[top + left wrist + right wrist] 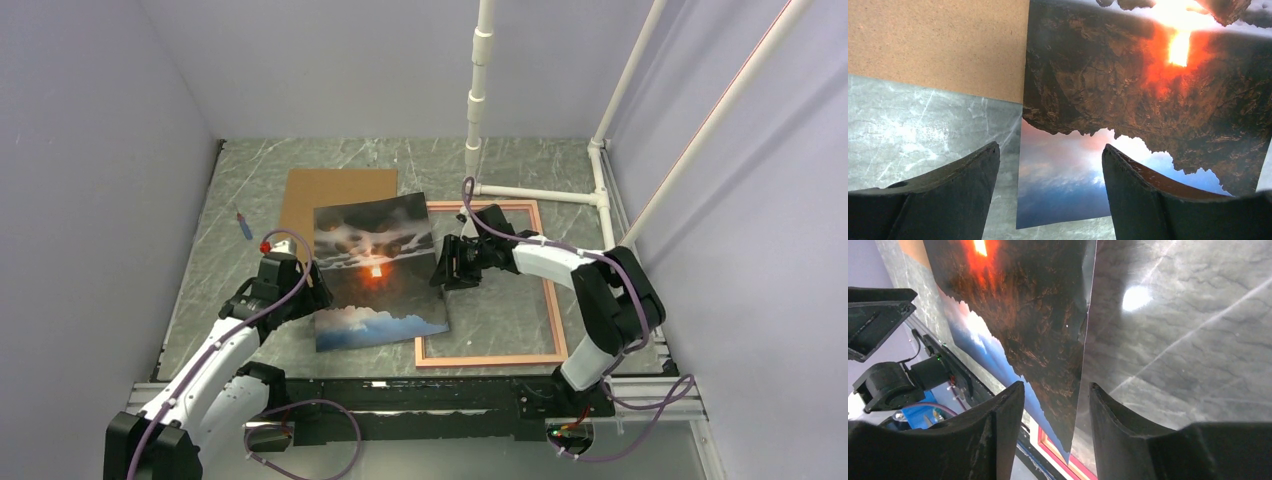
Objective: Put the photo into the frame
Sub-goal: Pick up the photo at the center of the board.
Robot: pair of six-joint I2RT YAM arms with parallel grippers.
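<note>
My left claw (1050,146) is spread wide over the table (330,155), touching nothing; the near left corner of the photo (375,265) lies below the gap. My right claw (1057,385) is also parted, and the photo's right edge runs through the space between its fingers. I cannot tell whether either finger touches the print.

The photo is a glossy print: dark brown rock, an orange-red sun glowing in the middle, and pale cloud over blue along its near edge. It sits picture side up in the middle of the table. Its right edge, slightly buckled, reaches over the left rail of the frame (490,359).

The frame is thin and pinkish red. It lies flat on the right half of the table, with grey marble showing inside it.

I count one photo, one frame, one brown board (335,195) toward the far edge with its near right corner under the photo, and one small blue screwdriver (243,225) near the left edge.
</note>
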